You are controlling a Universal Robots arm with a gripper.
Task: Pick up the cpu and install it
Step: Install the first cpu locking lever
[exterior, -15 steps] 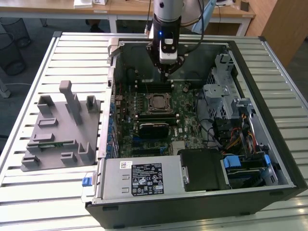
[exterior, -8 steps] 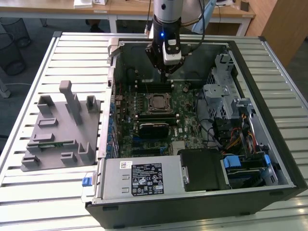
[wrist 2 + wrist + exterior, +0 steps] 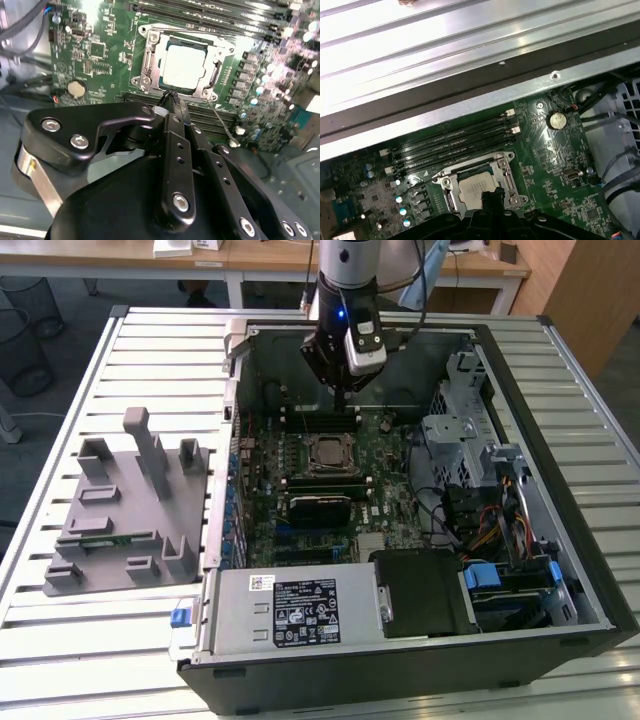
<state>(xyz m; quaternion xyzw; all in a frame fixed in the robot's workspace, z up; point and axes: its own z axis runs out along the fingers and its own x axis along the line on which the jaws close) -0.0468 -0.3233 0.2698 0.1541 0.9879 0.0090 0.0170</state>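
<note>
The cpu (image 3: 327, 453) is not in the gripper (image 3: 345, 400). It lies flat inside the socket frame (image 3: 309, 468) on the green motherboard (image 3: 385, 490), with its silvery top facing up, near the middle of the open computer case (image 3: 585, 570). In both wrist views the two black fingers of the gripper (image 3: 172, 100) come together at their tips with nothing between them, so I judge it closed and empty. In the exterior view the gripper hangs above the memory slots (image 3: 320, 422), and the cpu is at about 7 o'clock from the fingertips, close by but lower, with clear air between them. The chip is square, so it has no long axis, and its edges run parallel to the memory slots. The metal frame surrounds the chip on all sides in the second wrist view. A grey parts fixture (image 3: 130, 500) stands at 9 o'clock from the case, close beside it.
</note>
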